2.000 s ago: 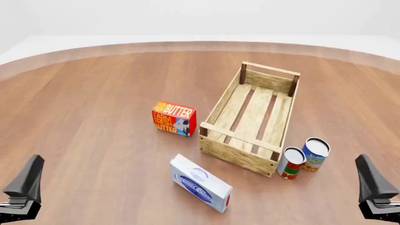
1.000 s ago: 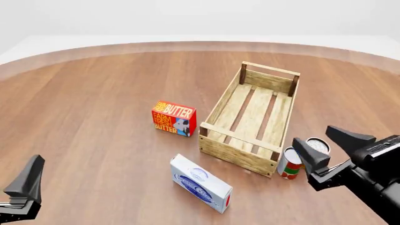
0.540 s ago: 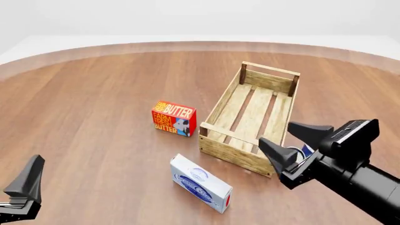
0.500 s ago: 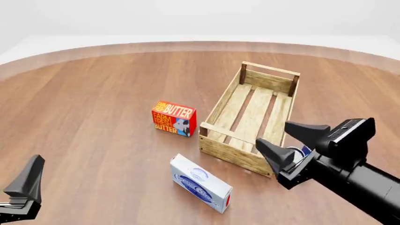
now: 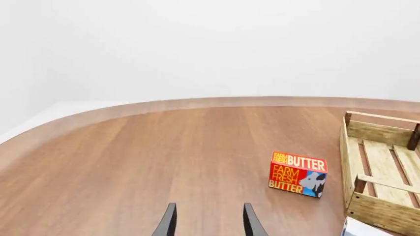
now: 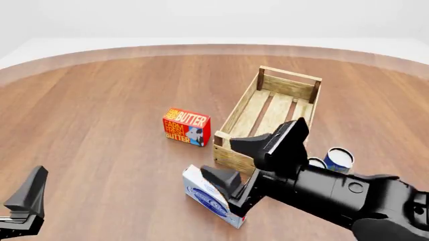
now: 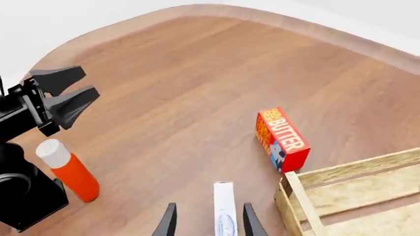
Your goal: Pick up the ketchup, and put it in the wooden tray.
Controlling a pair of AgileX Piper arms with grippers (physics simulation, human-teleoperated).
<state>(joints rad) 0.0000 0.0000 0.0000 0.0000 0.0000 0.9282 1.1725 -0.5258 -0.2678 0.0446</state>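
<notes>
Both arms empty over the brown wooden surface [image 6: 100, 100], fingers apart.

At the lower left of the front view, the left gripper [image 6: 23, 203] waits low, its fingers spread and holding nothing. The right gripper [image 6: 244, 155] reaches across the lower middle, fingers wide open above the white and blue flat carton [image 6: 214, 197], gripping nothing. The slim red-orange ketchup bottle with a white cap [image 7: 68, 169] stands upright at the lower left of the right wrist view, just beside the left arm's dark base, well apart from the long light-wood slatted tray [image 6: 272, 105]. Two small white-topped cans [image 6: 332, 159] sit right of the tray's near end. Left of the tray stands the red butter box [image 6: 186, 126].
</notes>
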